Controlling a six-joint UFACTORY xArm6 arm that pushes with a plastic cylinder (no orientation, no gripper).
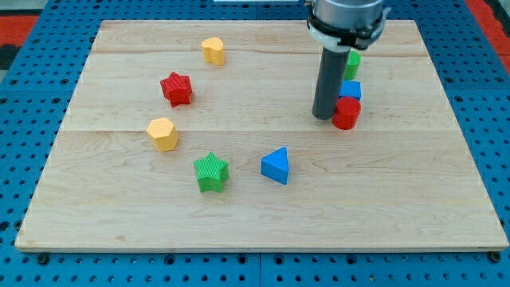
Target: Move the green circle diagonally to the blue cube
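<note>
The green circle (352, 64) stands at the view's upper right, partly hidden behind my rod. The blue cube (351, 90) sits just below it, touching or nearly touching. A red round block (347, 113) sits directly below the blue cube. My tip (323, 116) rests on the board just left of the red block, below and left of the blue cube. The rod covers the left side of the green circle.
A yellow block (213, 50) lies at the top centre-left, a red star (177, 88) left of centre, a yellow hexagon (162, 133) below it, a green star (211, 172) and a blue triangle (276, 165) lower centre. The wooden board (414, 199) lies on a blue pegboard.
</note>
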